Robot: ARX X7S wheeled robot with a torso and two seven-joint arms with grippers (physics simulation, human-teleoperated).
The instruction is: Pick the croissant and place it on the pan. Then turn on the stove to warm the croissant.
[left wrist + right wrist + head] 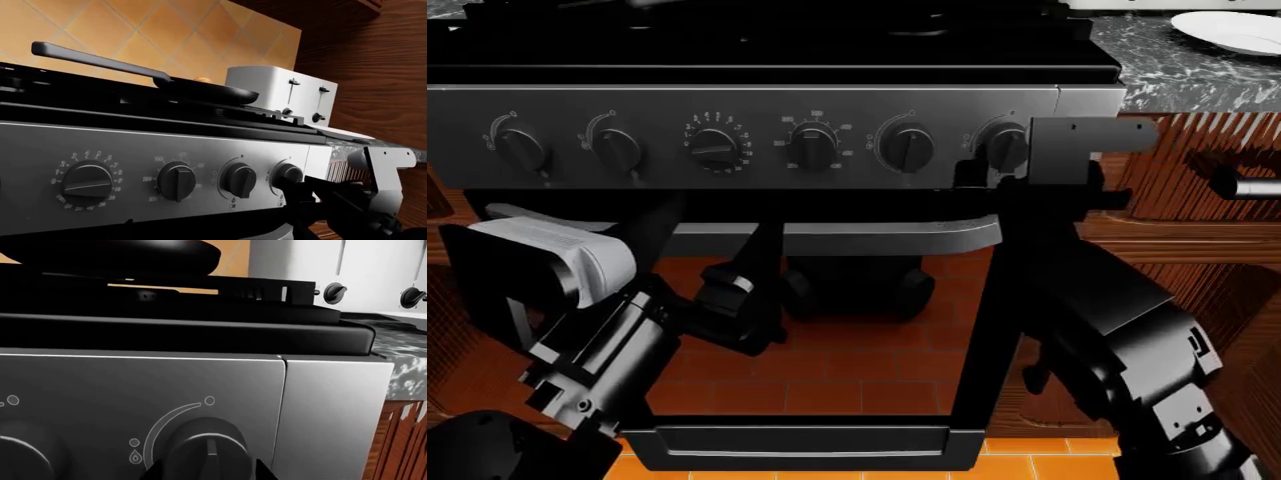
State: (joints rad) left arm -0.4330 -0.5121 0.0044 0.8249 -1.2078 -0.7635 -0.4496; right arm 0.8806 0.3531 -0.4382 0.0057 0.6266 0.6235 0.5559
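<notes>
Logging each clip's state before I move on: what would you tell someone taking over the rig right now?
Right gripper: at the stove's rightmost knob, fingers either side; grip unclear.
Left gripper: low before the oven door, holding nothing.
Croissant: already in the pan on the cooktop, only its top showing above the rim.
Done: placement.
Left: turn that knob to start the burner, probably.

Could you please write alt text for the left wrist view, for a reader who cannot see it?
The right gripper reaches the rightmost knob on the stove front panel. Above, the black pan sits on the cooktop, an orange croissant just showing over its rim, a white toaster behind.
</notes>
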